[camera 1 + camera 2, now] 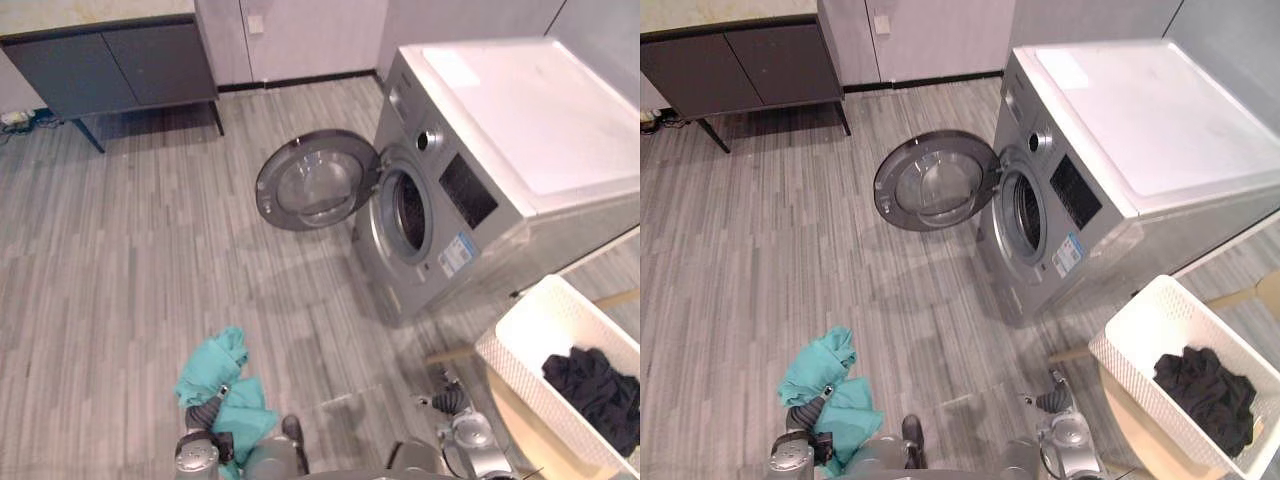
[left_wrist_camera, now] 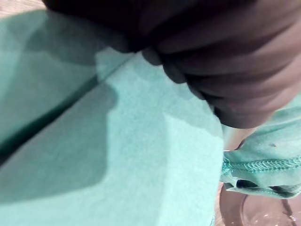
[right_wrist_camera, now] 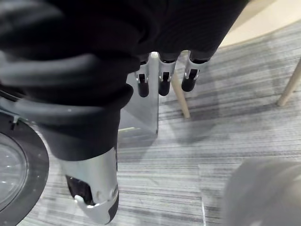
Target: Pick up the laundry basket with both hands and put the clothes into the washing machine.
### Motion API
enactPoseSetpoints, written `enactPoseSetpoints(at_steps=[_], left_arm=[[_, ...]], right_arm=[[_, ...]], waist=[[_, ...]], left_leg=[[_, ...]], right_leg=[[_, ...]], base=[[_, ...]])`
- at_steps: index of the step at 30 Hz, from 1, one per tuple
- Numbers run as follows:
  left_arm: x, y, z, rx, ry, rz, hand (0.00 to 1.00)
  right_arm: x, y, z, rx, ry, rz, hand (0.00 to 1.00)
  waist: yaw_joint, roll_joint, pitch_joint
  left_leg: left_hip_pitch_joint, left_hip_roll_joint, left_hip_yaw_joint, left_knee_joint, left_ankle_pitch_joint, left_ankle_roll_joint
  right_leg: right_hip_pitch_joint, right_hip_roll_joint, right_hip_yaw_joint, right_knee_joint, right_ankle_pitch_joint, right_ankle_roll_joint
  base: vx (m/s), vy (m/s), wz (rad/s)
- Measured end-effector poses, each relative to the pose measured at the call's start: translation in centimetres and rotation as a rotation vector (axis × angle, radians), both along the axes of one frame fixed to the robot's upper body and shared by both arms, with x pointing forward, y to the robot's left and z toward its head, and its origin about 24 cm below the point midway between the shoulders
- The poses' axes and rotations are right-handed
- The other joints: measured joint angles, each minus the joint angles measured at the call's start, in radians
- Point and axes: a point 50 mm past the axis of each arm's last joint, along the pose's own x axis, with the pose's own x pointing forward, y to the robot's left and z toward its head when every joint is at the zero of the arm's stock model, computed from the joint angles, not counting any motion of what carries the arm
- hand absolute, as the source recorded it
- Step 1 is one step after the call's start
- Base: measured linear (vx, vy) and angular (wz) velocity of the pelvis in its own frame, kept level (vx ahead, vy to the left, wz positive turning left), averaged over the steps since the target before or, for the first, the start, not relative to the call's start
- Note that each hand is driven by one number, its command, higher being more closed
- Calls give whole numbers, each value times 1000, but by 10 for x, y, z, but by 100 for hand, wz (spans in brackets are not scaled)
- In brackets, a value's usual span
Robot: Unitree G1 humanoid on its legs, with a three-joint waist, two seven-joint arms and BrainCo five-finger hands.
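Grey plank floor [image 1: 130, 260]: washing machine [image 1: 520, 130] stands on it at right, round door [image 1: 315, 180] swung open. Dark cabinet [image 1: 120, 65] on legs at far left. Light wood table [image 1: 1132, 425] near right, carrying white basket [image 1: 540, 330] w/ dark clothes [image 1: 600, 390] inside.

One washing machine [image 1: 480, 170] has one round door [image 1: 315, 182]. Just beside the machine there is one white laundry basket [image 1: 530, 330] with one dark heap of clothes [image 1: 598, 388] (separate pieces cannot be counted). One teal garment [image 1: 215, 375] is before the machine, one dark cabinet [image 1: 120, 65] beyond it.
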Motion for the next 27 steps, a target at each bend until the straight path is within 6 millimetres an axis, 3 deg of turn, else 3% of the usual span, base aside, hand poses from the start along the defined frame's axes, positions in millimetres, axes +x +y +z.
enactPoseSetpoints(at_steps=[1,2,3,4,5,6,8,9,10,12,15,18,20,21,22,24,25,27], left_arm=[[6,-1,2,-2,-12,-7,100],[7,-2,2,-3,-14,-9,100],[14,-4,4,-6,-28,-18,100],[15,-9,1,-22,-19,-26,100],[15,-12,0,-29,-20,-28,100],[16,-16,0,-36,-24,-31,100],[14,-21,-3,-55,-16,-28,100],[10,-25,-5,-71,-10,-20,100],[4,-31,-5,-90,-17,-11,100],[2,-33,-6,-97,-16,-13,100],[5,-37,-3,-107,-37,-13,100],[6,-39,-2,-111,-47,-10,100],[6,-46,-3,-131,-46,-8,100],[5,-49,-4,-141,-43,-6,100],[3,-54,-6,-155,-35,-4,100],[-3,-53,-8,-148,-17,-4,100],[-1,-50,-7,-135,-23,-17,100],[-2,-47,-6,-124,-19,-25,100]], right_arm=[[-5,-1,-3,1,27,-6,0],[-7,-1,-5,1,39,-8,0],[-11,-2,-7,-1,57,-12,0],[-16,-6,-8,-9,71,-20,0],[-15,-8,-7,-13,65,-26,0],[-11,-10,-4,-13,45,-37,0],[-10,-5,-3,2,30,-37,0],[-11,-3,-2,6,19,-36,0],[-6,0,3,9,-15,-29,0],[4,3,10,16,-65,-27,0],[7,2,13,13,-81,-36,0],[7,0,13,19,-83,-60,0],[8,-1,15,14,-91,-61,0],[7,-2,15,8,-89,-59,0],[5,-5,15,-1,-85,-56,0],[4,6,15,27,-96,-48,0],[-3,9,13,31,-84,-39,0],[-8,11,11,32,-71,-34,0]], waist=[[-17,-5,8],[-23,-10,11],[-24,-22,19],[-22,-2,18],[-23,16,18],[-18,29,20],[-23,33,23],[-21,39,25],[1,51,23],[18,44,16],[36,38,13],[52,40,11],[68,59,3],[69,75,-4],[73,94,-14],[63,93,-23],[60,62,-39],[64,49,-56]], left_leg=[[25,-9,-37,-5,-15,-11],[38,-15,-53,-9,-21,-19],[67,-24,-86,-7,-40,-44],[93,-4,-121,-8,-64,-61],[97,14,-133,-3,-74,-69],[90,36,-138,50,-78,-80],[38,77,-122,277,-73,-110],[-11,123,-99,472,-43,-149],[-105,228,-31,762,-42,-145],[-182,289,60,865,-68,-104],[-233,294,129,682,-95,-60],[-243,225,1,418,-88,-71],[-212,171,-148,211,-52,-116],[-202,170,-181,170,-44,-125],[-181,167,-217,169,36,-159],[-165,149,-167,207,19,-148],[-143,138,-103,206,6,-127],[-118,141,-1,212,-10,-111]], right_leg=[[-7,22,0,-199,76,2],[-4,26,2,-302,123,7],[18,26,6,-427,256,8],[36,45,9,-412,346,-50],[28,55,4,-376,324,-77],[16,58,-13,-301,260,-118],[78,65,-52,-256,193,-140],[138,85,-63,-264,166,-150],[226,136,-49,-296,140,-172],[282,156,-16,-340,135,-180],[343,151,51,-404,142,-170],[379,146,150,-433,146,-153],[370,156,259,-403,127,-99],[364,167,281,-386,118,-83],[341,187,338,-353,97,-52],[340,181,407,-351,90,-33],[330,167,462,-345,85,-4],[310,166,535,-346,94,12]], base=[[336,-89,82],[488,-144,95],[533,-173,82],[555,-185,75],[690,-224,54],[686,-239,39],[552,-216,37],[509,-186,-3],[483,-149,-31],[459,-85,-64],[359,6,-60],[230,172,-97],[151,284,-135],[126,426,-148],[111,448,-167],[81,354,-146],[37,232,-89],[39,265,-145]])
